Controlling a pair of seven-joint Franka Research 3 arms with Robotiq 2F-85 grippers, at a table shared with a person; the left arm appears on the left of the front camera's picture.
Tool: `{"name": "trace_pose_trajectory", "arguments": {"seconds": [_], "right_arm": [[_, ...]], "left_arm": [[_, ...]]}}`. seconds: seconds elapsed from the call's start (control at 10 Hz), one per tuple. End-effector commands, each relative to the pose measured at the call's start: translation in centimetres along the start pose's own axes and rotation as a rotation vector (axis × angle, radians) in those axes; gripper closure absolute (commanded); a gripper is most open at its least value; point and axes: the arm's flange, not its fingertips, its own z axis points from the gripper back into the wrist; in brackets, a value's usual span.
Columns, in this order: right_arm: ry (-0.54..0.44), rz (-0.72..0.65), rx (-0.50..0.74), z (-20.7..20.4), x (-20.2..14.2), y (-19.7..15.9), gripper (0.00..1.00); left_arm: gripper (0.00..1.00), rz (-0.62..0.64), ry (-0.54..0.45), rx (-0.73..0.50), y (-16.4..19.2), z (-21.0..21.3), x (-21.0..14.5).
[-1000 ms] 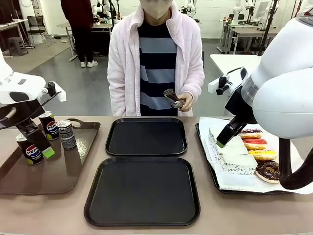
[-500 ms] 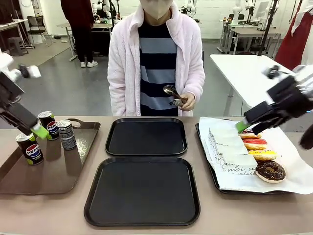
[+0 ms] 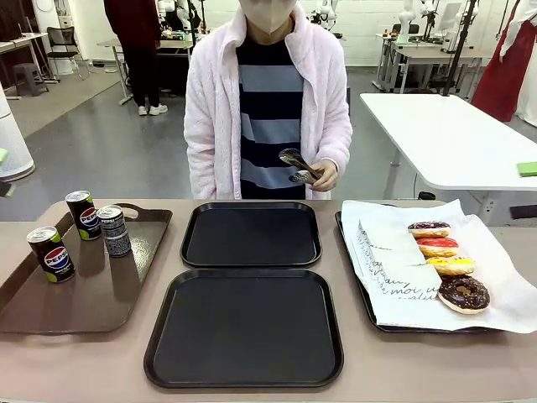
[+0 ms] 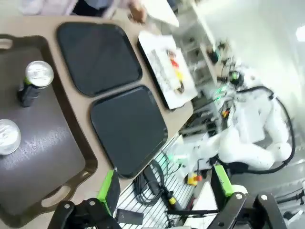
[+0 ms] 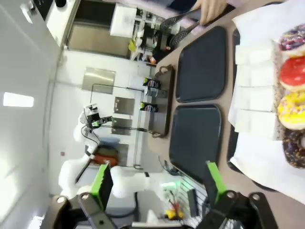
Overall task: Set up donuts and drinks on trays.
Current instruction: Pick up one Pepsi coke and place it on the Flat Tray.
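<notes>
Tan tabletop (image 3: 84,361) runs the full width of the front view
- Brown handled tray (image 3: 101,294) at the left end, long side running away from the camera, cut-out grip on its far rim
- Dark tray (image 3: 348,256) at the right end, lined with white paper (image 3: 394,285); script lettering on the paper, its edges spilling over the tray's far and right sides
- Person at the far side, pink fleece jacket (image 3: 210,109) open over a navy and pale-blue striped top (image 3: 270,109)
- Metal tongs (image 3: 298,166) at waist height
- White table (image 3: 445,134) behind on the right; grey floor (image 3: 117,143); chair (image 3: 63,42) far left
- Second person (image 3: 138,42) standing farther back
- Left wrist view: loose black cables (image 4: 152,183) below the table's edge
</notes>
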Motion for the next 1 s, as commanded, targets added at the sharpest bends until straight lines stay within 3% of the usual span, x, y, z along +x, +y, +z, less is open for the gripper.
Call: {"name": "trace_pose_trajectory", "arguments": {"seconds": [0.0,0.2,0.7,0.8,0.9], "right_arm": [[0.098,0.013,-0.041,3.0,2.4,-1.7,0.0],[0.208,0.011,-0.149,6.5,2.8,-2.1,0.0],[0.214,-0.047,-0.224,10.6,2.1,-3.7,0.0],[0.257,-0.107,-0.408,9.5,2.1,-4.3,0.0],[0.198,-0.044,-0.205,10.7,2.2,-2.8,0.0]], "left_arm": [[0.0,0.089,-0.059,-0.018,3.2,2.4,0.4],[0.0,0.167,-0.073,0.029,5.1,4.9,0.5],[0.0,0.247,-0.118,0.124,6.0,7.7,-0.3],[0.0,0.223,-0.106,0.167,5.2,7.9,0.0],[0.0,0.227,-0.12,0.102,6.6,7.9,-0.3]]}}
